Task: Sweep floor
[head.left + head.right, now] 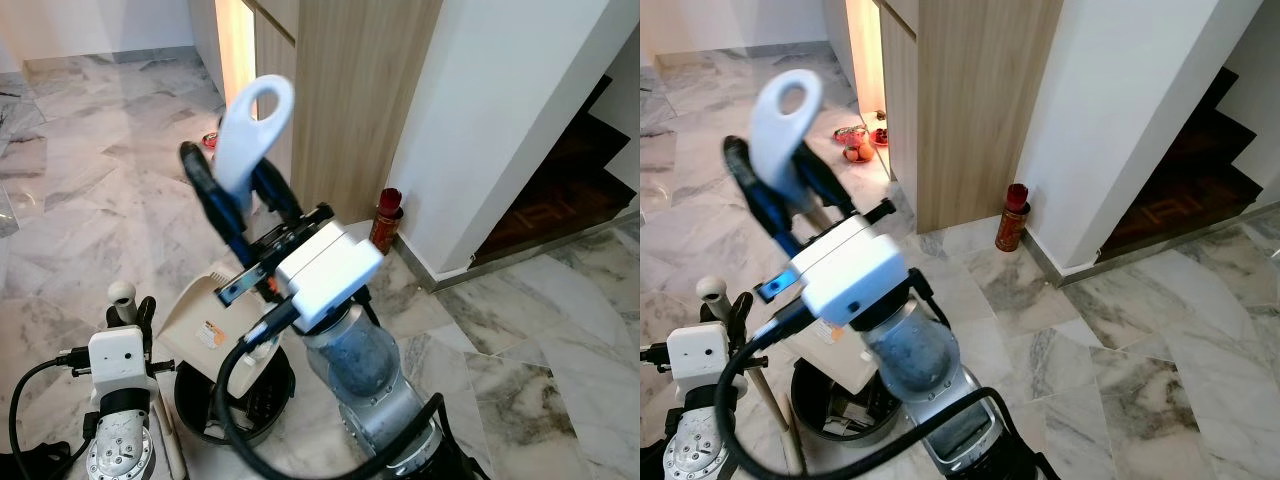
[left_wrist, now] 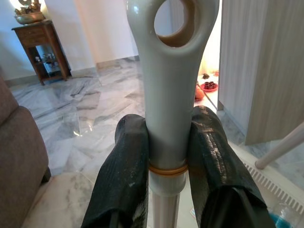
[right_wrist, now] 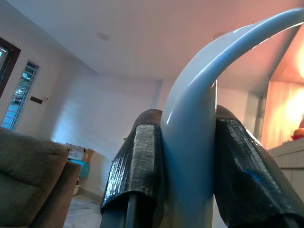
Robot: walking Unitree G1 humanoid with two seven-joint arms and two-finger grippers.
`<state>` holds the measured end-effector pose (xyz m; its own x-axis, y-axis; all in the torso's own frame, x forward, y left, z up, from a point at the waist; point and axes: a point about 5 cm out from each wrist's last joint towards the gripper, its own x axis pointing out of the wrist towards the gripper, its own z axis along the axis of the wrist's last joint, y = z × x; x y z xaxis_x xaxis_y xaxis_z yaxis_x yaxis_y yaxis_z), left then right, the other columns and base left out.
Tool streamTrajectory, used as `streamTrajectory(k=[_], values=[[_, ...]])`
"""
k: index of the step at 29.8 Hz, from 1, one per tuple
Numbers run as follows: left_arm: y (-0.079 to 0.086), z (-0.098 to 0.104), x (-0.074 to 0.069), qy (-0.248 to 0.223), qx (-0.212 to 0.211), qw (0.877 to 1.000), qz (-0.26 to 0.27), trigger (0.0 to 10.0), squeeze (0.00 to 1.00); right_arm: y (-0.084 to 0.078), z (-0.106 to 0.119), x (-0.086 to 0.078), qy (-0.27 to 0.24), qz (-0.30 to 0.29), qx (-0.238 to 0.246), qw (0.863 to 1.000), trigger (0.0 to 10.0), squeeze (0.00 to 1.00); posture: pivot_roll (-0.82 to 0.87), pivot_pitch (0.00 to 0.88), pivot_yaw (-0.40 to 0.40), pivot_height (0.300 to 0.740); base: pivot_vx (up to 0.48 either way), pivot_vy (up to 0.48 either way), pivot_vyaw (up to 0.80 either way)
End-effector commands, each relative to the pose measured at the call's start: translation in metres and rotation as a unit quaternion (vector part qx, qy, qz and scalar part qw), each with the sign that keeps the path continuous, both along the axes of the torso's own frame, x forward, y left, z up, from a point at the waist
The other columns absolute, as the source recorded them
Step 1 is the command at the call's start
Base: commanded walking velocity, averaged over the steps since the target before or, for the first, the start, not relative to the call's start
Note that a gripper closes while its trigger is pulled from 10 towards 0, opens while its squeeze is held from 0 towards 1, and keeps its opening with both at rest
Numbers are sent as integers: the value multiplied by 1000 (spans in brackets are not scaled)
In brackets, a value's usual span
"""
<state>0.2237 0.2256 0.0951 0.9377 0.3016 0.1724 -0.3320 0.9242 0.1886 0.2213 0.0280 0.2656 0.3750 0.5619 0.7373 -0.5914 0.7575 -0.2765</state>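
My right gripper [image 1: 238,195] is raised in the middle of the view, shut on a white handle [image 1: 255,115] whose looped end rises above the fingers [image 3: 137,161]. Below it lies a beige dustpan [image 1: 200,310] over a black bin [image 1: 235,405]. At lower left, my left gripper [image 1: 132,308] is shut on a broom handle [image 2: 166,95], a pale grey grip with a hanging hole and an orange ring. Its rounded top [image 1: 710,290] shows above the wrist. The broom's head is hidden.
A wooden cabinet [image 1: 350,100] and a white pillar [image 1: 500,130] stand ahead, with a red bottle [image 1: 386,220] at their foot. Dark stairs [image 1: 570,190] are to the right. Fruit plates [image 1: 855,145] sit on the marble floor [image 1: 90,190]. A sofa [image 2: 19,156] is nearby.
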Motion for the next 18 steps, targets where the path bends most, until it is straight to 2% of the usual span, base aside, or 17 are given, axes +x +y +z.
streamTrajectory(k=[1,18], values=[[-1,7,1,-20,7,1000,-5,10000,8,-3,18,-17,-49,14,42,998,10000,0,80,96,-81,740,0,0,0],[-1,7,1,-20,6,1000,-4,10000,8,-1,15,-18,-64,14,25,998,10000,0,80,99,-82,740,0,0,0]])
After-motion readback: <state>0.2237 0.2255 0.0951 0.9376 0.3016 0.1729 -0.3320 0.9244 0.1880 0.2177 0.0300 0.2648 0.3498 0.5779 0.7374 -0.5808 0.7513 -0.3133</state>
